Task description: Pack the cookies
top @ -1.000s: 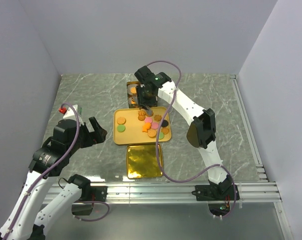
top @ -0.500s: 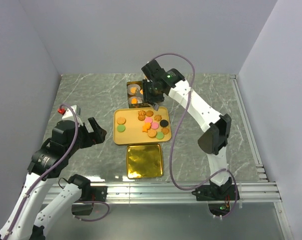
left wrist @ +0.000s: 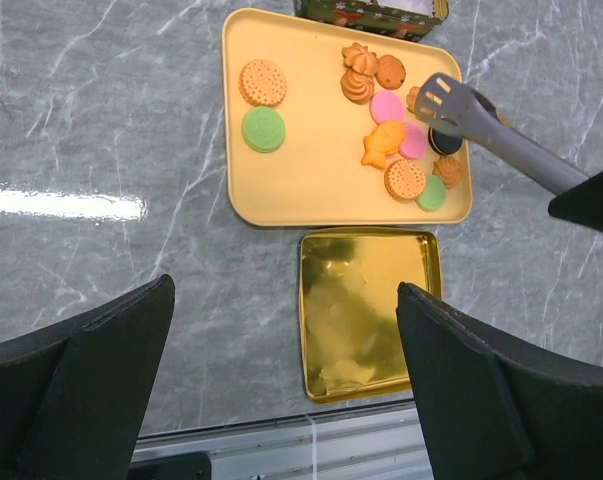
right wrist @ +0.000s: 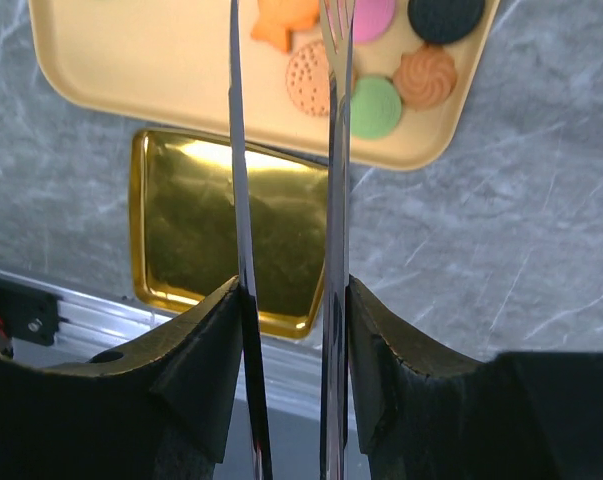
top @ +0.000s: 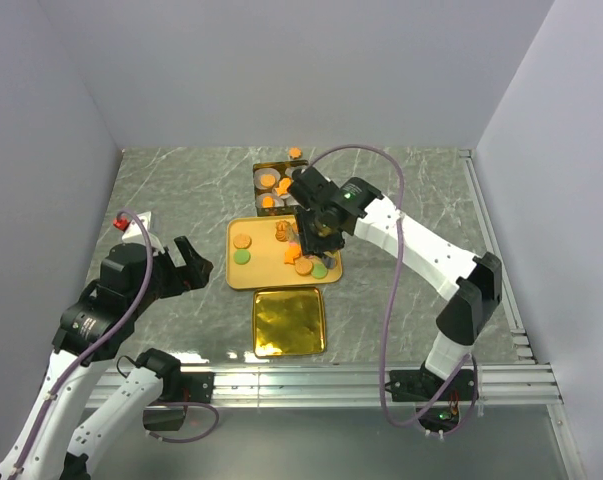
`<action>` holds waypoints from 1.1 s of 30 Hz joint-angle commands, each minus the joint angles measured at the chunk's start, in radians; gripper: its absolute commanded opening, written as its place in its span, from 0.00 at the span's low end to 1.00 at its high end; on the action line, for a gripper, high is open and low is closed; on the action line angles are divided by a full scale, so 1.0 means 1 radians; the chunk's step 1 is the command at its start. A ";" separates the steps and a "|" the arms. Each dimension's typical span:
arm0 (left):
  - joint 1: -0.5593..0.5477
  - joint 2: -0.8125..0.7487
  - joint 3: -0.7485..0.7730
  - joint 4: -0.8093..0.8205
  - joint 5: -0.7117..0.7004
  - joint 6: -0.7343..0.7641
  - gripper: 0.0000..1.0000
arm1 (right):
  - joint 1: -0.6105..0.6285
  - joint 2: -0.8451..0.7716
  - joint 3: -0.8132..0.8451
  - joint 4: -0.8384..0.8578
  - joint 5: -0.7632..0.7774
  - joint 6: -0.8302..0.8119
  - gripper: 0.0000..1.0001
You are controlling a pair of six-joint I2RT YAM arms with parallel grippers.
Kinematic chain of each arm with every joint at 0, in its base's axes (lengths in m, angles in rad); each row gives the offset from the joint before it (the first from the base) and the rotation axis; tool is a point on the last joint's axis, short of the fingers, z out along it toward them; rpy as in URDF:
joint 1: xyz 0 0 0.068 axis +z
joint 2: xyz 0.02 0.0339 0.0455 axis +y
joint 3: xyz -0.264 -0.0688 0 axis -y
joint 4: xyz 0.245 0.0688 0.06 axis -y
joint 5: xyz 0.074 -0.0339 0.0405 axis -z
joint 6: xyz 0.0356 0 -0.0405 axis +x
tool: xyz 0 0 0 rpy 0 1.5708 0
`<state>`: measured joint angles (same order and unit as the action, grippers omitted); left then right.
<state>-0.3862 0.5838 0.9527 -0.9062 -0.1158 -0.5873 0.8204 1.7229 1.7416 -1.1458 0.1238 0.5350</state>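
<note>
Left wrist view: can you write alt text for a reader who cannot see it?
Grey tongs reach in from the right over a yellow tray of small toy cookies. A shiny, empty gold tin lies just below the tray on the marble table. The left gripper is open and empty, its dark fingers framing the bottom corners.

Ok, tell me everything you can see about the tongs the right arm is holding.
The tongs look like thin grey metal: two long flat blades, the one tip in clear view slotted like a fork. The right gripper clamps them from outside, one finger on each blade. The blades stand apart with nothing between them. They reach over the right side of the yellow tray, tips above the cookies, near the pink and black ones. Whether the tips touch a cookie cannot be told.
</note>
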 commanded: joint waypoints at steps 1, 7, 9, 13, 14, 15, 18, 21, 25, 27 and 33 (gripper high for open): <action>0.004 -0.010 0.000 0.023 0.021 0.014 0.99 | 0.019 -0.066 -0.043 0.029 0.028 0.048 0.50; 0.004 -0.013 0.000 0.021 0.021 0.012 1.00 | 0.034 -0.037 -0.065 0.035 0.016 0.051 0.50; 0.004 -0.019 0.000 0.020 0.018 0.011 0.99 | 0.037 -0.008 -0.053 0.028 0.014 0.043 0.50; 0.004 -0.022 0.000 0.016 0.015 0.009 0.99 | 0.040 0.044 -0.031 0.014 0.007 0.031 0.51; 0.006 -0.021 0.001 0.018 0.015 0.009 0.99 | 0.040 0.065 -0.024 0.011 0.005 0.026 0.51; 0.004 -0.021 0.000 0.018 0.015 0.009 0.99 | 0.042 0.073 -0.010 0.006 0.005 0.022 0.52; 0.004 -0.022 0.001 0.018 0.015 0.009 0.99 | 0.045 0.105 0.018 -0.008 -0.001 0.017 0.53; 0.004 -0.025 0.000 0.016 0.011 0.007 1.00 | 0.048 0.127 0.041 -0.019 -0.003 0.011 0.54; 0.004 -0.030 0.003 0.015 0.008 0.004 0.99 | 0.052 0.150 0.064 -0.035 -0.004 0.006 0.54; 0.004 -0.032 0.003 0.016 0.008 0.004 0.99 | 0.056 0.161 0.081 -0.040 -0.004 0.003 0.54; 0.006 -0.030 0.003 0.015 0.008 0.006 1.00 | 0.062 0.193 0.113 -0.058 -0.004 -0.004 0.54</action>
<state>-0.3862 0.5613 0.9520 -0.9066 -0.1097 -0.5877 0.8700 1.8980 1.8069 -1.1862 0.1120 0.5411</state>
